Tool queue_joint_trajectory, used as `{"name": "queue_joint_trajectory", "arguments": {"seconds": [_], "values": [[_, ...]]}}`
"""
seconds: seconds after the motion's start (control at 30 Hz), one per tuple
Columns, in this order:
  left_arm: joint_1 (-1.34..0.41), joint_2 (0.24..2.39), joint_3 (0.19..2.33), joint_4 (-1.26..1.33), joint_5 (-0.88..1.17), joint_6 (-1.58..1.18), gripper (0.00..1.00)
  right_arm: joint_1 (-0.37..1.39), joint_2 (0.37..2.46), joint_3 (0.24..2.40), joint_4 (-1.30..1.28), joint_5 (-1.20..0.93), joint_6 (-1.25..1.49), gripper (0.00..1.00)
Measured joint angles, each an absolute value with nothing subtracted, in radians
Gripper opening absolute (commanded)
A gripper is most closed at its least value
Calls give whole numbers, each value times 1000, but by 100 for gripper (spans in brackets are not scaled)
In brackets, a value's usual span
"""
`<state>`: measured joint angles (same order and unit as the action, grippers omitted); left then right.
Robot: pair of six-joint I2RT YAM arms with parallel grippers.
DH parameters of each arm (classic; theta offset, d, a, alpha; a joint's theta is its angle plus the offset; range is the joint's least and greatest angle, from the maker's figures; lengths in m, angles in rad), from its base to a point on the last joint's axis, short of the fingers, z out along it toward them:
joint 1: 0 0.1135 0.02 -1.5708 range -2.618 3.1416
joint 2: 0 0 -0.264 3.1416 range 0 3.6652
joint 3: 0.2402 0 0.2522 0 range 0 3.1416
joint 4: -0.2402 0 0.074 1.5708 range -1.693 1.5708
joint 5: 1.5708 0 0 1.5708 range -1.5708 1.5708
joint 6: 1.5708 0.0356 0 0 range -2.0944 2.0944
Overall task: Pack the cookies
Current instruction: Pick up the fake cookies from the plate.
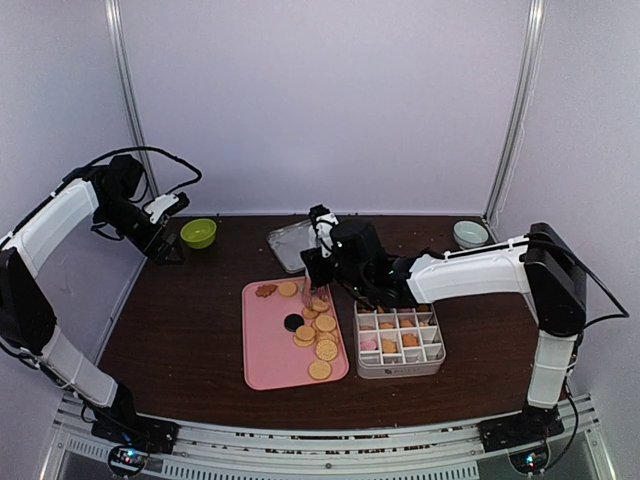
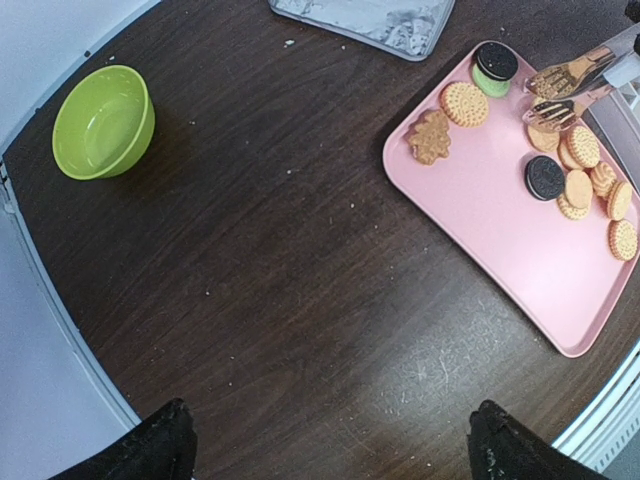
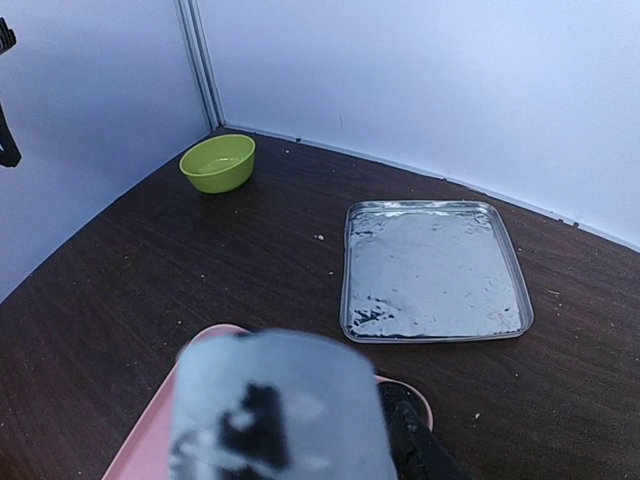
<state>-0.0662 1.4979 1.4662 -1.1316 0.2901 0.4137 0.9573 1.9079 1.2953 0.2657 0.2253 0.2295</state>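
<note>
While the right gripper [image 1: 320, 268] clamps the metal tongs [image 2: 566, 84], tips poised over the round golden and black cookies [image 2: 578, 165] on the pink rectangular tray [image 2: 490, 225], picking up seems the step in hand; next they must pinch one cookie for a free cell of the white divided box [image 1: 400, 368]. The left gripper [image 2: 335, 450] hangs wide open above the crumb-flecked dark table [image 2: 280, 290], white walls [image 3: 420, 80] around.

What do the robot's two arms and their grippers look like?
The arms match. The left arm and right arm each have long white shell links between bulky black joints. Thin black cables loop loosely along them. The left gripper has blunt, matte black fingers. No lettering or markings are legible.
</note>
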Motion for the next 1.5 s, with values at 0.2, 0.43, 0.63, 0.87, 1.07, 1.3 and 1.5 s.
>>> {"name": "queue_joint_trajectory", "arguments": {"seconds": [0.2, 0.43, 0.63, 0.87, 1.07, 1.3, 1.5], "values": [[-66, 1498, 1466, -1132, 291, 414, 98, 957, 1897, 1255, 320, 229, 236, 32], [-66, 1498, 1466, -1132, 291, 414, 98, 955, 1883, 1243, 323, 233, 239, 19], [-66, 1498, 1466, -1132, 291, 414, 98, 947, 1860, 1249, 291, 233, 234, 9], [-66, 1498, 1466, -1132, 293, 413, 98, 929, 1856, 1272, 254, 233, 214, 1], [-67, 1499, 1466, -1132, 295, 413, 98, 920, 1856, 1273, 220, 236, 203, 0], [-66, 1510, 1467, -1134, 304, 412, 98, 912, 1848, 1277, 199, 223, 198, 0], [-66, 1517, 1480, -1151, 309, 412, 98, 900, 1730, 1262, 154, 174, 207, 0]]}}
